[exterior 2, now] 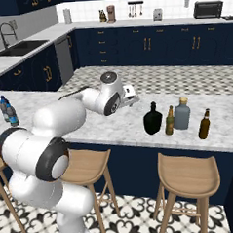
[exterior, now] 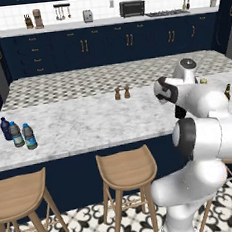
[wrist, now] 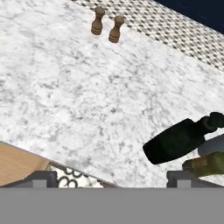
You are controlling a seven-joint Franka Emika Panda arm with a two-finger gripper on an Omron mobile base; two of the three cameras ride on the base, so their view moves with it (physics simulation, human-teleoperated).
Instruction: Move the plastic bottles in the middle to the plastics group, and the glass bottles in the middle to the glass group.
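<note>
The marble counter carried everything. Toward its right end near the front edge stood the black bottle, olive-green bottle, grey-blue bottle and brown beer bottle. Three plastic bottles clustered at the left end. The gripper hung wide open, empty.

I see a white marble table. At its left end stand a dark blue bottle and two water bottles. Two brown shakers stand mid-table. At the right stand a black bottle, olive-green bottle, grey-blue bottle and brown bottle.
</note>
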